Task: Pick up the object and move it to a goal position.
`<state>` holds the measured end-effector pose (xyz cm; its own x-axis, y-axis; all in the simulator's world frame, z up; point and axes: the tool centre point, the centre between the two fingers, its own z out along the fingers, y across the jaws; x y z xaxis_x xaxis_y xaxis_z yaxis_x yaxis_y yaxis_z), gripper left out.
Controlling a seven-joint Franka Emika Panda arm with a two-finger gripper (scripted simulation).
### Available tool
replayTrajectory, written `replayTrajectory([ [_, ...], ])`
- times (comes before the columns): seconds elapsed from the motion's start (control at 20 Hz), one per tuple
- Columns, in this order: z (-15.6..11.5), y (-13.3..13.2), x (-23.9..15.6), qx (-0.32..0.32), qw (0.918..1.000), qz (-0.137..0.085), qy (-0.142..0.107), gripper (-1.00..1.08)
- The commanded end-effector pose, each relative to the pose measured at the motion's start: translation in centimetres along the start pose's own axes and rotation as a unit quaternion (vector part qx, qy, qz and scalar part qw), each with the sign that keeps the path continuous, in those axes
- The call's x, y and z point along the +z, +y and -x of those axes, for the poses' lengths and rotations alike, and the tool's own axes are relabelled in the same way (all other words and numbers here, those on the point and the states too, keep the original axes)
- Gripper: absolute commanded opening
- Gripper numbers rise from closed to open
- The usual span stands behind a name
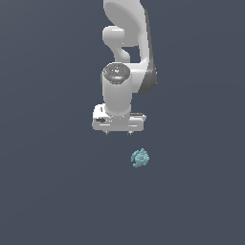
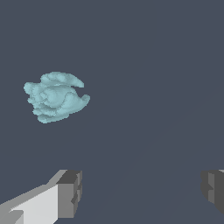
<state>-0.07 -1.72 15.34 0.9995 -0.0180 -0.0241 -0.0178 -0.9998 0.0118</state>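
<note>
The object (image 1: 140,158) is a small teal knobbly lump lying alone on the dark grey floor. It sits below the white arm's hand in the exterior view and slightly toward that view's right. My gripper (image 1: 117,133) hangs above the floor, apart from the object, with only its two short fingertips showing under the hand. In the wrist view the object (image 2: 56,97) lies ahead of the two grey fingers (image 2: 70,193), which stand wide apart with nothing between them; the gripper (image 2: 142,190) is open.
A flat dark grey surface (image 1: 48,191) fills both views. The white arm (image 1: 127,52) rises from the hand toward the exterior view's top. No goal marker shows.
</note>
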Motion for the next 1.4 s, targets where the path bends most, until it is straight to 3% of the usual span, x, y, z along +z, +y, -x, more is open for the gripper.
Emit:
replayTrajectory([
  [0.0, 0.0, 0.0, 0.0, 0.000, 1.0000, 0.000, 0.000, 1.00],
  [0.4, -0.5, 0.7, -0.1, -0.007, 0.9998, 0.016, 0.008, 1.00],
  [0.75, -0.6, 0.7, -0.1, -0.002, 0.9998, 0.016, 0.008, 1.00],
  [1.35, -1.6, -0.6, 0.6, 0.076, 0.9970, 0.011, 0.009, 1.00],
])
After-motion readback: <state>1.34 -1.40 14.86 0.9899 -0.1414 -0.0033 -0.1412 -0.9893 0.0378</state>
